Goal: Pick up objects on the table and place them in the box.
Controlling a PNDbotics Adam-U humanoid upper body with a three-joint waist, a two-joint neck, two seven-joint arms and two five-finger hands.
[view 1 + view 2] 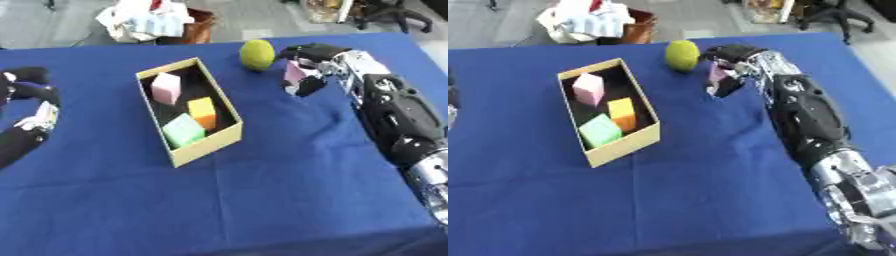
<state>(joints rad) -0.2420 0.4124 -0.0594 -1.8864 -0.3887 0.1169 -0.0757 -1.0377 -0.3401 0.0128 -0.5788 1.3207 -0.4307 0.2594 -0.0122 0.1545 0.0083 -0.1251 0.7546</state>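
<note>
An open cardboard box [207, 146] lies on the blue table and holds a pink block [165, 88], an orange block [202, 112] and a green block [183, 130]. My right hand [308, 64] is at the far right of the box, its fingers and thumb curled round a small pink block [293, 74]. A yellow-green ball [256, 54] rests on the cloth just left of that hand. My left hand [26, 85] shows at the left edge, away from the box, fingers curled with nothing in them.
The blue tablecloth [262, 190] covers the whole table. Beyond the far edge a brown container with white and light-blue stuff [149, 22] stands on the floor, and a chair base [833, 17] shows at the top right.
</note>
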